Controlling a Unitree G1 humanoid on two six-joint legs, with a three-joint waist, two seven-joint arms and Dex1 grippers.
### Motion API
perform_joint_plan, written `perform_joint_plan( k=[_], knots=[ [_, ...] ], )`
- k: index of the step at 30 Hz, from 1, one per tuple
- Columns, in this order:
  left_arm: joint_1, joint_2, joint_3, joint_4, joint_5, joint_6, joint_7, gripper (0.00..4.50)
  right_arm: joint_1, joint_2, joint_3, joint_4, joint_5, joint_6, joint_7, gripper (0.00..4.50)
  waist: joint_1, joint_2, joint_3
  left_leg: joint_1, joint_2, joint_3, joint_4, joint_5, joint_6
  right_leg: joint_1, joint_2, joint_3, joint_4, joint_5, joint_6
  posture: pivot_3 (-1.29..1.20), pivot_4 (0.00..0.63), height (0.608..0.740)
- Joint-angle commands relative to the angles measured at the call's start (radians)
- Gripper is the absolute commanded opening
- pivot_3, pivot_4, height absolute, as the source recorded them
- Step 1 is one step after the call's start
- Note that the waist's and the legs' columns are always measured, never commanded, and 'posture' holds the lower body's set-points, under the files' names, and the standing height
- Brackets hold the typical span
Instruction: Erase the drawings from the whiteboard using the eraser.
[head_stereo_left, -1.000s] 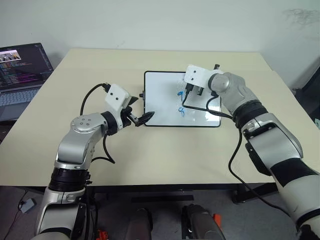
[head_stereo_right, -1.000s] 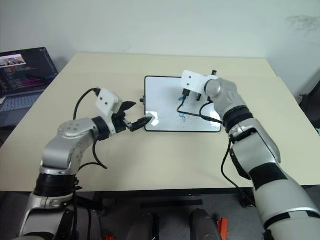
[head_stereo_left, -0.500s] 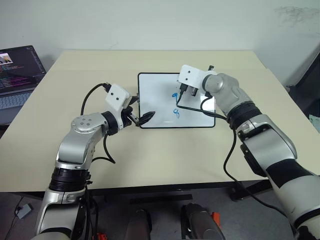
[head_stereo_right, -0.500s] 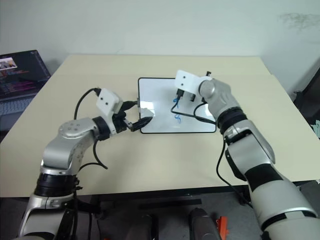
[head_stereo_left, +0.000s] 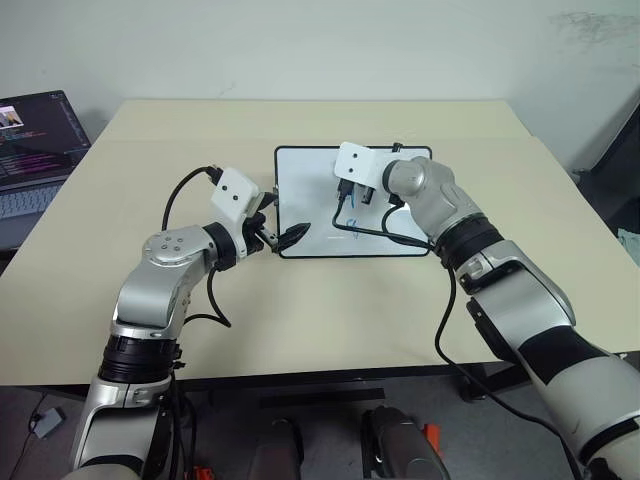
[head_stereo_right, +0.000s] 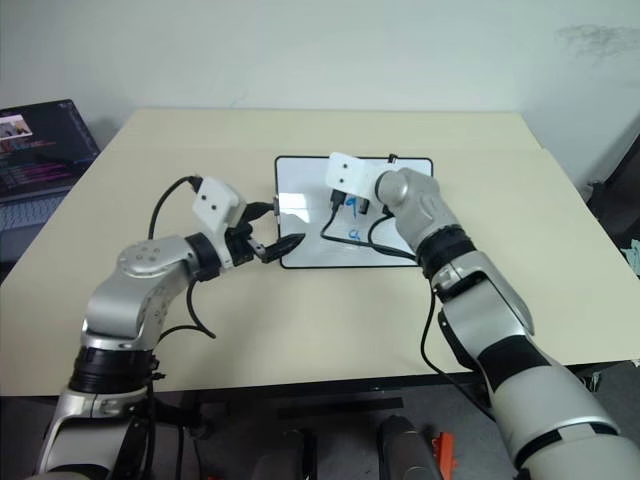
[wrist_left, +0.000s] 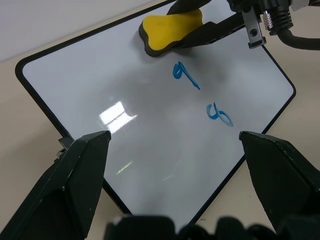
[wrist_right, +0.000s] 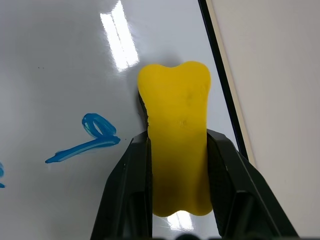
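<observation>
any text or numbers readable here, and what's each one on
"9": blue drawing on the whiteboard, next to the eraser.
"6", or another 9 seen upside down: blue drawing further along the board.
Laptop screen: lines of text, too small to read.
No other labels or brands.

- Even, bright indoor light, probably from overhead lamps.
- White glare patches sit on the glossy whiteboard.
- Soft shadows fall on the table.
- Near gripper fingers look slightly blurred.
</observation>
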Motion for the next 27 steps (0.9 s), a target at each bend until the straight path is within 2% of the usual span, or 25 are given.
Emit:
perform_joint_plan(
  k=[1,10,15,21,27],
  knots=[
    [-0.014,0.001,0.006,-0.039,-0.004,-0.018,-0.001,4.50,-0.008,-0.048,-0.010,0.010,-0.009,0.015,-0.005,1.09,0.000,0.000,0.000,0.000,0.000,0.000,0.000,0.000,0.000,0.000,0.000,0.000,0.000,0.000,0.000,0.00,0.150,0.740],
    [-0.021,0.002,0.002,-0.031,-0.004,-0.021,-0.003,4.50,-0.006,-0.167,0.015,0.060,-0.028,0.009,0.086,1.09,0.023,0.000,0.000,0.000,-0.001,0.000,0.001,0.000,0.000,0.001,0.000,0.000,-0.001,0.000,0.000,0.00,0.150,0.740],
    [-0.020,0.001,0.001,-0.030,-0.004,-0.022,-0.005,4.50,0.000,-0.195,0.024,0.051,-0.025,0.006,0.133,1.09,0.024,0.000,0.000,0.000,0.000,0.000,0.002,0.000,0.000,0.001,-0.001,0.000,-0.001,0.000,0.000,0.00,0.150,0.740],
    [-0.023,0.002,-0.002,-0.026,-0.002,-0.025,-0.008,4.50,-0.011,-0.135,-0.001,0.011,0.020,0.020,0.180,1.09,0.021,0.000,0.000,0.001,0.000,0.000,0.002,0.000,0.000,0.001,0.000,0.000,-0.001,0.000,0.000,0.00,0.150,0.740],
    [-0.015,0.007,0.003,-0.040,-0.003,-0.019,-0.004,4.50,-0.029,-0.064,0.005,0.027,0.007,0.023,0.149,1.09,-0.004,0.000,0.000,0.002,0.001,0.001,0.002,0.000,0.000,0.001,0.000,0.000,0.001,0.000,0.000,0.00,0.150,0.740]
  ],
)
